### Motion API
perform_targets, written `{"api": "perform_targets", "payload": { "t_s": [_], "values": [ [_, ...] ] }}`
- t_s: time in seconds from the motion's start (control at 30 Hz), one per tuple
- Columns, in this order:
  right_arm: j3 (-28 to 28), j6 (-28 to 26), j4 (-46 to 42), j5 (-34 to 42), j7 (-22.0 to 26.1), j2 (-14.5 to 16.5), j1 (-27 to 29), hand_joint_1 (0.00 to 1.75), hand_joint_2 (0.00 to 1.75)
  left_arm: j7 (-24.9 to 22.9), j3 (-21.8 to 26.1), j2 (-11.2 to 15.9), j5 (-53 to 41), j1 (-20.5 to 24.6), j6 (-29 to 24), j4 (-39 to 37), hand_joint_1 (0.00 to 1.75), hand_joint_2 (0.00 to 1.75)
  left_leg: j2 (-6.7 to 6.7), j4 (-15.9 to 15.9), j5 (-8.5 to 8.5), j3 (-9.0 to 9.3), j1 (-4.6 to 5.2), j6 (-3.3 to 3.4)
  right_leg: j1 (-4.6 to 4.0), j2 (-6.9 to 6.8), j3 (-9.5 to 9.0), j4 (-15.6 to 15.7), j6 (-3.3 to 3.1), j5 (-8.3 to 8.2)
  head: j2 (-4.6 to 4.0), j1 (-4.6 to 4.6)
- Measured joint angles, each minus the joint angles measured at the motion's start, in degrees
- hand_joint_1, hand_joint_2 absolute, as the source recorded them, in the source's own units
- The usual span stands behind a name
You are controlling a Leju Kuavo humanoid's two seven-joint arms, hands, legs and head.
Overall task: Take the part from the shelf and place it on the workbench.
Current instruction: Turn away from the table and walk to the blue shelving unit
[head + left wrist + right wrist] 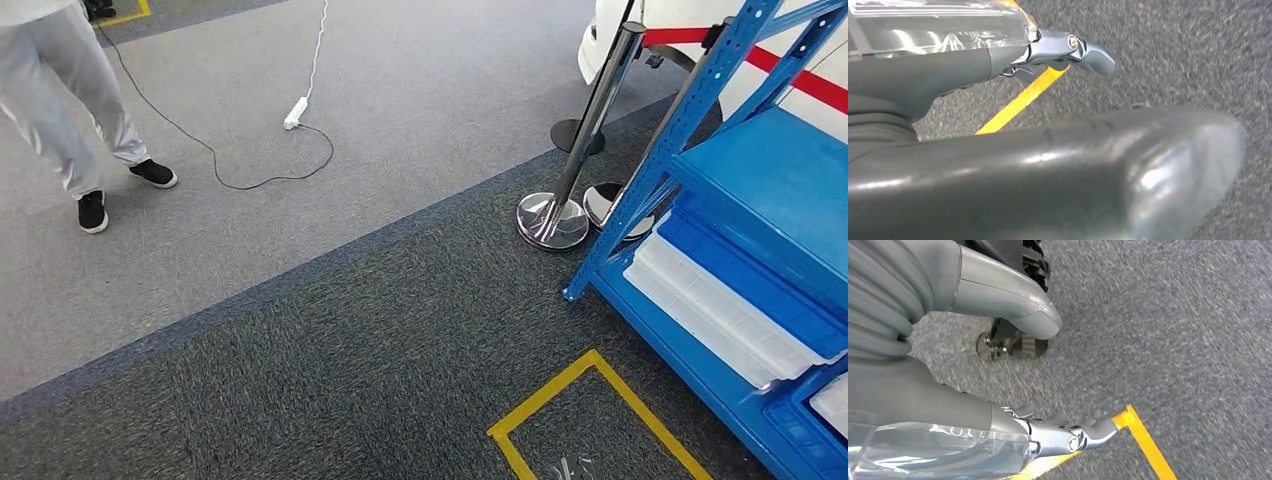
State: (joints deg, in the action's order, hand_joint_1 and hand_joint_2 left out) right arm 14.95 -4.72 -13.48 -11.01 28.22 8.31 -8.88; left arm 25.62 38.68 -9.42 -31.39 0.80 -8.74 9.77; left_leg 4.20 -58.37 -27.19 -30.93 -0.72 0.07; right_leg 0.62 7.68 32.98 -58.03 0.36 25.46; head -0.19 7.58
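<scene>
A blue metal shelf (775,180) stands at the right of the head view. White plastic trays (715,310) lie on its lower level, beside a blue bin (800,435) at the bottom edge. I cannot make out a separate part on the shelf from here. My left hand (998,160) hangs above the dark carpet, its thumb and fingers (1083,47) apart and holding nothing. My right hand (948,390) also hangs over the carpet, with its fingers (1083,435) stretched out away from the thumb (1018,305) and nothing in it.
A yellow tape square (590,395) marks the dark carpet in front of the shelf. A chrome barrier post (555,215) stands by the shelf's corner. A person in light trousers (65,100) stands at the far left, near a power strip (296,112) with its cable.
</scene>
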Motion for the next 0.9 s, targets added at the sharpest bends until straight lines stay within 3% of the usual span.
{"api": "perform_targets", "payload": {
  "t_s": [0.03,0.07,0.13,0.2,0.27,0.3,0.33,0.4,0.47,0.5,0.57,0.63,0.7,0.77,0.8,0.83,0.9],
  "values": [
    [0.0,-0.16,-0.01,-0.21,-0.08,0.04,0.05,0.0,1.75,0.11,0.01,0.03,0.06,0.09,0.08,0.0,0.0,0.0,-0.61,0.1,0.16,0.04,0.03,0.29,0.12,0.64,0.2,0.09,0.44,-0.16,0.01,0.0],
    [0.0,-0.32,-0.01,-0.38,-0.15,0.06,0.12,0.0,1.75,0.19,0.01,0.05,0.06,0.19,0.11,0.0,0.0,0.0,-1.32,0.37,0.37,0.13,-0.01,0.67,0.17,0.32,0.35,-0.05,0.76,-0.09,0.01,0.0],
    [-0.01,-0.6,-0.01,-0.58,-0.25,0.12,0.01,0.0,1.75,0.21,0.01,0.05,-0.05,0.19,0.15,0.0,0.0,0.0,-2.89,0.98,0.78,0.25,-0.19,1.45,-0.02,-2.67,1.71,-2.66,1.2,1.66,0.01,-0.03],
    [-0.04,-0.76,-0.01,-0.73,-0.3,0.27,-0.3,0.0,1.75,0.05,0.01,0.04,-0.26,0.0,0.15,0.0,0.0,0.0,-4.66,1.14,0.82,0.21,-0.02,1.88,0.0,-6.15,5.17,-9.71,1.5,5.34,0.01,-0.07],
    [-0.15,-0.79,-0.01,-0.95,-0.44,0.43,-0.38,0.0,1.75,-0.31,0.01,0.04,-0.37,-0.12,0.13,0.0,0.0,0.0,-6.4,1.11,0.7,0.17,0.13,1.98,0.23,-7.12,8.04,-15.57,1.82,7.16,0.0,-0.07],
    [-0.22,-0.79,-0.01,-1.07,-0.6,0.46,-0.33,0.0,1.75,-0.51,0.01,0.04,-0.39,-0.07,0.11,0.0,0.0,0.0,-7.16,1.1,0.62,0.2,0.15,1.96,0.3,-7.35,8.0,-15.57,1.9,6.49,-0.01,-0.07],
    [-0.28,-0.79,-0.01,-1.17,-0.8,0.48,-0.29,0.0,1.75,-0.72,0.01,0.04,-0.41,0.02,0.08,0.0,0.0,0.0,-7.85,1.09,0.54,0.28,0.16,1.87,0.32,-7.7,6.82,-13.38,1.89,4.95,0.0,-0.07],
    [-0.35,-0.79,-0.03,-1.28,-1.25,0.48,-0.47,0.0,1.75,-1.01,0.01,-0.05,-0.47,0.23,-0.02,0.0,0.0,0.0,-9.13,1.05,0.26,0.61,0.32,1.5,-0.02,-10.12,2.43,-5.28,1.43,1.55,0.0,-0.07],
    [-0.37,-0.79,-0.08,-1.31,-1.56,0.53,-0.87,0.0,1.75,-1.22,0.01,-0.18,-0.5,0.42,-0.17,0.0,0.0,0.0,-10.3,0.98,-0.08,0.91,0.61,0.92,-0.57,-11.95,-0.14,-0.16,0.57,0.19,0.0,-0.07],
    [-0.37,-0.79,-0.1,-1.33,-1.68,0.55,-1.01,0.0,1.75,-1.33,0.01,-0.22,-0.5,0.55,-0.22,0.01,0.0,0.0,-10.85,0.97,-0.23,1.03,0.7,0.63,-0.8,-11.87,-0.19,0.29,0.2,0.32,-0.01,-0.07],
    [-0.37,-0.79,-0.11,-1.39,-1.98,0.57,-1.02,0.0,1.75,-1.57,0.01,-0.26,-0.5,0.94,-0.33,0.02,0.0,0.0,-11.5,0.89,-0.57,1.34,0.64,0.02,-0.68,-10.44,-0.14,0.51,-0.45,0.09,-0.01,-0.06],
    [-0.38,-0.77,-0.12,-1.49,-2.33,0.57,-1.15,0.0,1.75,-1.87,0.0,-0.35,-0.5,1.11,-0.59,0.04,0.0,0.0,-9.16,-1.57,-2.39,0.59,0.43,-0.59,-0.27,-9.04,-0.34,0.94,-1.15,-0.29,0.0,-0.05],
    [-0.39,-0.63,-0.13,-1.49,-2.63,0.6,-1.54,0.0,1.75,-2.21,-0.01,-0.5,-0.52,1.05,-0.96,0.04,0.0,0.0,-5.83,-8.32,-6.14,-2.43,0.19,-0.97,-0.07,-7.6,-0.31,1.07,-1.62,-0.5,0.0,-0.04],
    [-0.39,-0.48,-0.14,-1.31,-2.88,0.6,-1.69,0.0,1.75,-2.45,-0.01,-0.64,-0.74,1.02,-1.2,0.04,0.0,0.0,-4.8,-14.86,-8.48,-5.64,0.1,-1.17,-0.11,-5.97,-0.22,0.99,-1.72,-0.53,0.0,-0.04],
    [-0.39,-0.44,-0.14,-1.14,-2.94,0.58,-1.64,0.0,1.75,-2.49,-0.02,-0.7,-0.97,1.03,-1.24,0.04,0.0,0.0,-4.67,-15.57,-7.99,-6.14,0.05,-1.21,-0.1,-5.09,-0.23,0.91,-1.71,-0.52,0.0,-0.04],
    [-0.38,-0.39,-0.14,-0.88,-2.94,0.56,-1.55,0.0,1.75,-2.52,-0.06,-0.77,-1.28,1.07,-1.24,0.04,0.0,0.0,-4.5,-13.98,-6.35,-5.58,-0.02,-1.19,-0.09,-4.18,-0.27,0.79,-1.64,-0.49,0.0,-0.04],
    [-0.34,-0.28,-0.14,-0.22,-2.52,0.5,-1.37,0.0,1.75,-2.46,-0.26,-0.87,-2.06,1.11,-1.08,0.04,0.0,0.0,-2.79,-6.54,-2.02,-2.48,-0.28,-0.98,-0.02,-2.46,-0.28,0.42,-1.34,-0.34,-0.01,-0.04]
  ]
}}
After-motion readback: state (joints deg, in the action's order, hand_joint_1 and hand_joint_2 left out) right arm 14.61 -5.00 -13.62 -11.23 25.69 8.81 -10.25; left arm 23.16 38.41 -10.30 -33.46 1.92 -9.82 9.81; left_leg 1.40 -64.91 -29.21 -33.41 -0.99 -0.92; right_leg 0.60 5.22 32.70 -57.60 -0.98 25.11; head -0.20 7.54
